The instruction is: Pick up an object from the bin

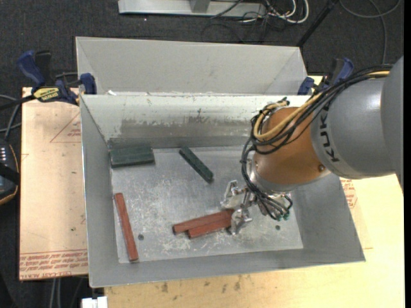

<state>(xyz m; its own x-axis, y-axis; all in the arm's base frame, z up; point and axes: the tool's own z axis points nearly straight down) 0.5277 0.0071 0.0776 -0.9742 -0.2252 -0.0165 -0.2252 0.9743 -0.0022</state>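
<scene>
two red-brown bars [204, 224] lie just beside the hand [237, 212].

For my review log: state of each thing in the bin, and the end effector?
Dark green block: flat, by the back wall.
Dark green bar: flat, slanted.
Long red-brown stick: flat, by left wall.
Two red-brown bars: flat, side by side, touching.
End effector: low at those bars' right end.

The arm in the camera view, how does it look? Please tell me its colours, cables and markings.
The arm is a thick, rounded grey link with black letters "KU" readable on its side. At its wrist sits a smooth orange-brown cover shaped like a dome. Black and yellow cables loop over that cover. Below it is a small silver metal end effector.
</scene>
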